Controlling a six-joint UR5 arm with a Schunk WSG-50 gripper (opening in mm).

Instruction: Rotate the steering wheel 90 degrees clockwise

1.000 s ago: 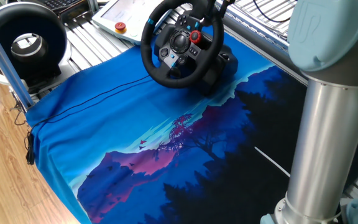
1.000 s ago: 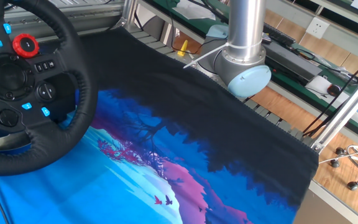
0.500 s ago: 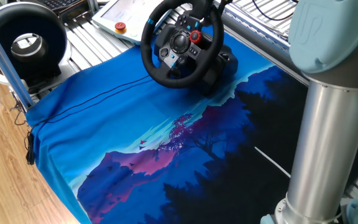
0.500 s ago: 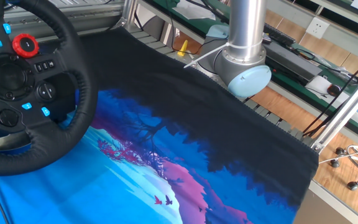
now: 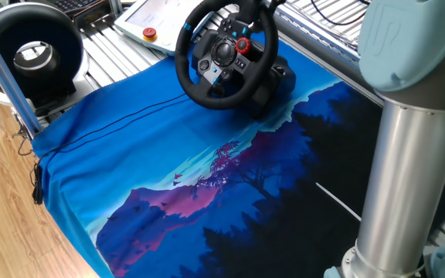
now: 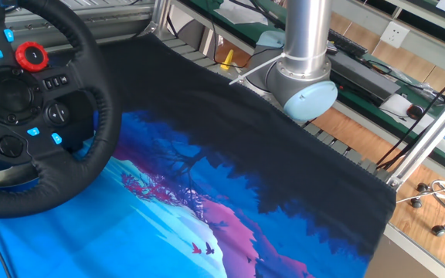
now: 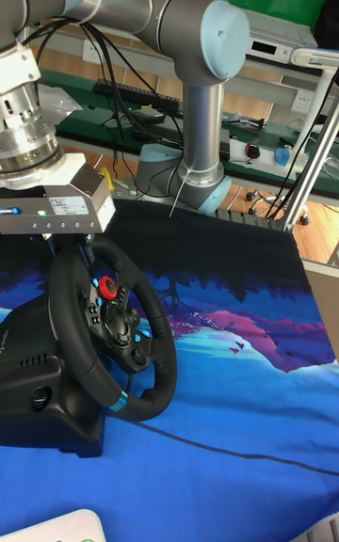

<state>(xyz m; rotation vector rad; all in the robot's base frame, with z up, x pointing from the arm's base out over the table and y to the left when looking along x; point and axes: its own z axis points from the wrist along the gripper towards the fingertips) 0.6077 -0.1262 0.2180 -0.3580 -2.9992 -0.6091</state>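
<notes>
The table is covered with a big cloth that shows a blue and purple mountain landscape with black trees. The cloth takes almost the whole surface and hangs over the near edge in one fixed view.

The arm stands at the far side of the cloth. Its grey column rises from the base, bends and reaches over to the wheel.

The wheel stands on its black base at one end of the cloth, facing the middle of the table and tilted a little back. The light-blue stripe is at the bottom of the rim in the tall fixed view, and the red dial is in the upper part of the hub.

A black ring device with a grey-white centre stands beside the table, well apart from the wheel.

The gripper hangs directly over the top of the rim. Its grey body with small lights is just above the wheel. The fingers go down at the rim, but they are mostly hidden, so I cannot tell if they are clenched on the rim or released.

A white box with a red button lies behind the wheel.
</notes>
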